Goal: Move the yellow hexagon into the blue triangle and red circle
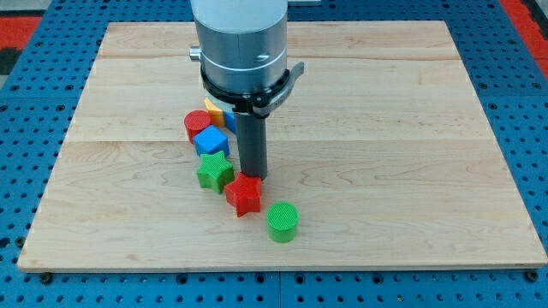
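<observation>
The yellow hexagon (213, 109) is mostly hidden behind the arm's grey body; only a yellow-orange edge shows near the view's middle left. A blue piece (229, 119), likely the blue triangle, peeks out just to its right. The red circle (196, 126) sits just below-left of the yellow hexagon, touching it. My tip (253, 174) is the lower end of the dark rod, just above the red star (244, 194) and right of the green star (214, 171). It stands below-right of the yellow hexagon.
A blue cube (211, 142) lies between the red circle and the green star. A green cylinder (282, 221) stands below-right of the red star. The wooden board (411, 171) rests on a blue pegboard.
</observation>
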`<state>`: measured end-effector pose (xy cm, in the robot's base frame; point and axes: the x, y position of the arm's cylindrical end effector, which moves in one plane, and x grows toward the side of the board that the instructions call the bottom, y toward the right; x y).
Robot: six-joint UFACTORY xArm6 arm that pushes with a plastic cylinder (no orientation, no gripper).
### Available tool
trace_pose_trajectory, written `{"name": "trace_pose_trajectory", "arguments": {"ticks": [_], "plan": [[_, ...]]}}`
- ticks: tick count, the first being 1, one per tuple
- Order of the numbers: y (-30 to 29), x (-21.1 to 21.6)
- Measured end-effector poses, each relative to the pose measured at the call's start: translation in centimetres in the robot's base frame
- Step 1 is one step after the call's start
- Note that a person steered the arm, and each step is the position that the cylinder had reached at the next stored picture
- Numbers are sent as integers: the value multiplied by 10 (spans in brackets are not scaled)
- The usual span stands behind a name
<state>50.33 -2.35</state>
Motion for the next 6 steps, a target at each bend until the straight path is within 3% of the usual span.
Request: {"name": "trace_pose_trajectory", "arguments": {"ticks": [2,4,5,6], "plan": [[-1,-101],[-54,-173],[-89,-178],[-54,-142]]}}
